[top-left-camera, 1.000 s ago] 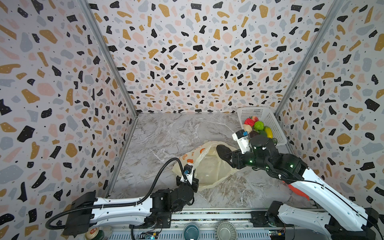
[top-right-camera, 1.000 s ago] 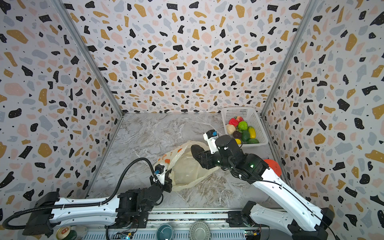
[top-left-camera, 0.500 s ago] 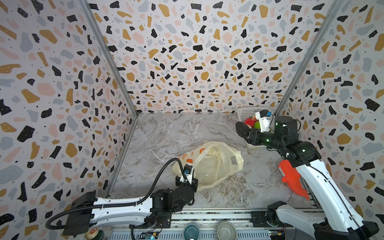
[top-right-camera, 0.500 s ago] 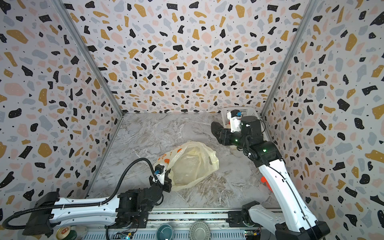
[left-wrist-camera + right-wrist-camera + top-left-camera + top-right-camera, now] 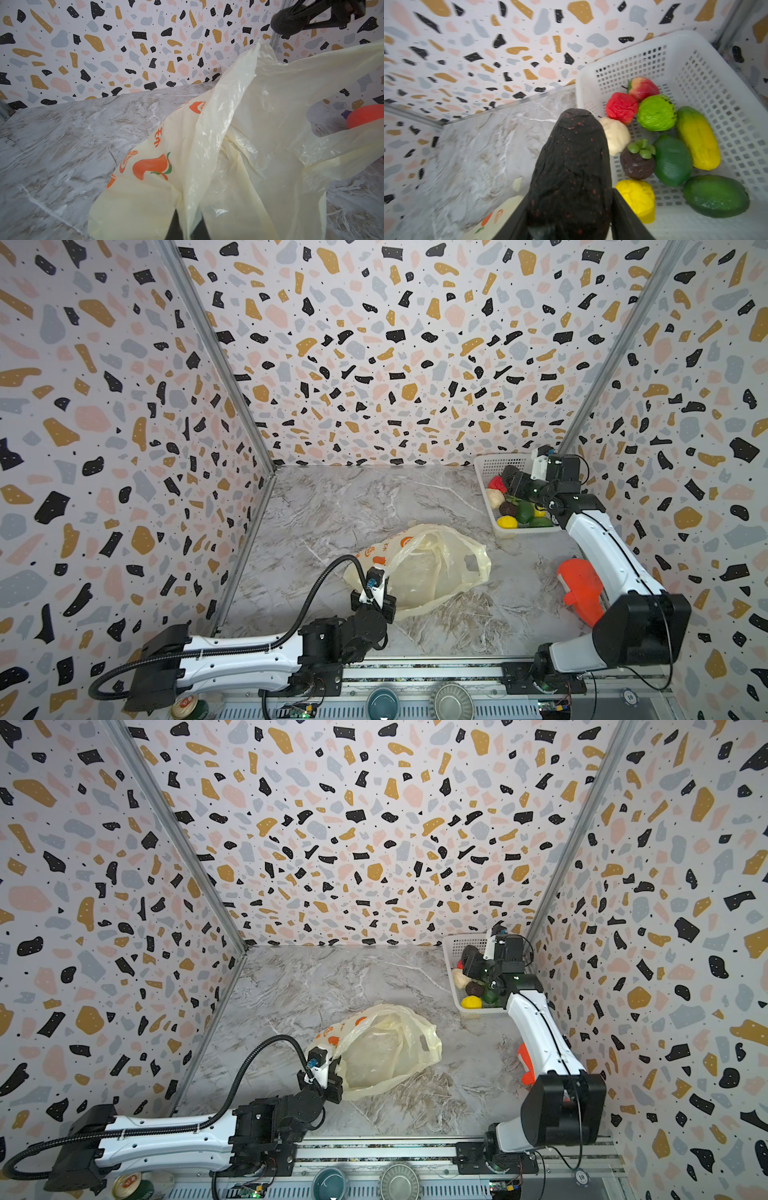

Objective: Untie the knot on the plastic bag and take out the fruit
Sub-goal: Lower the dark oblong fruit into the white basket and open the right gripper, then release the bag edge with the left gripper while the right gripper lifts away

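Black fruit (image 5: 571, 176) swung from bag (image 5: 436, 572) to above basket (image 5: 695, 47) — clasped by right gripper (image 5: 571, 209); left gripper (image 5: 187, 226) pinching bag film — release pending.

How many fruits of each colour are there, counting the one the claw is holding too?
Red fruit: 2
Green fruit: 3
Yellow fruit: 2
White fruit: 1
Purple fruit: 1
Black fruit, in the right claw: 1
Total: 10

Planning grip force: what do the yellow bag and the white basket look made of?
Plastic bag: thin, glossy, translucent film; it creases and shows what lies behind. Basket: probably rigid moulded plastic, white, matte, with gridded holes.
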Robot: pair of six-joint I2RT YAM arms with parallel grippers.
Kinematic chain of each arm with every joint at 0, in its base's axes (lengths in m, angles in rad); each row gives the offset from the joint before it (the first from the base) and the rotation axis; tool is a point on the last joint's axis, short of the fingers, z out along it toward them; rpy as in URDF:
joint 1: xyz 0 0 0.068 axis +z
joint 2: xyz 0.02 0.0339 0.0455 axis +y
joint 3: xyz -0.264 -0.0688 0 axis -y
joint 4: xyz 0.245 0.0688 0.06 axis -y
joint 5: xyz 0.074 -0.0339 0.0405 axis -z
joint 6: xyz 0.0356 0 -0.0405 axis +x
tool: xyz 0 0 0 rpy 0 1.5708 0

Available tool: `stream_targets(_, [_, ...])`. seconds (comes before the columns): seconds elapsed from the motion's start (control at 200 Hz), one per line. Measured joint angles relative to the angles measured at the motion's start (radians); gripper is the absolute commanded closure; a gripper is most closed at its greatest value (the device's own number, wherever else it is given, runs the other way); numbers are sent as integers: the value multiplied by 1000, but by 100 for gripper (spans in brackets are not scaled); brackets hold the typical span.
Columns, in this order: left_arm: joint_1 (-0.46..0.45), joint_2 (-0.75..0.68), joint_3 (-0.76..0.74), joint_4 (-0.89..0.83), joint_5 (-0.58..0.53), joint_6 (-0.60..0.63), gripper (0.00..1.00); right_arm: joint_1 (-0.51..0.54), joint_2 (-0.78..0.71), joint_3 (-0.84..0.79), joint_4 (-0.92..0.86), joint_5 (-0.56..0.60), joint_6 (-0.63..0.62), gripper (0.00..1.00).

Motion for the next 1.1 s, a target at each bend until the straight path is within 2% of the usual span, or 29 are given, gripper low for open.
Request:
stream_targets(0.245, [0, -8, 0, 1, 0, 0, 100, -122, 296, 150, 90, 31, -42, 46])
stream_targets(0.481, [0, -19, 0, 0, -2, -3, 100, -189, 565, 418, 90, 40, -89, 44])
stream_targets(0.556, [0, -26, 0, 0, -7, -4, 100, -198, 631, 500, 72, 39, -104, 39])
stream_targets(0.641, [0, -28, 0, 0, -12, -4, 100, -204, 695, 577, 47, 39, -120, 26])
stream_targets(0.721, [0, -28, 0, 0, -16, -4, 100, -207, 721, 605, 28, 42, -129, 20])
stream_targets(0.961, [0, -27, 0, 0, -21, -6, 100, -209, 722, 606, 8, 43, -137, 19])
stream_targets(1.101, [0, -17, -1, 3, -31, -8, 100, -208, 629, 493, 25, 30, -122, 19])
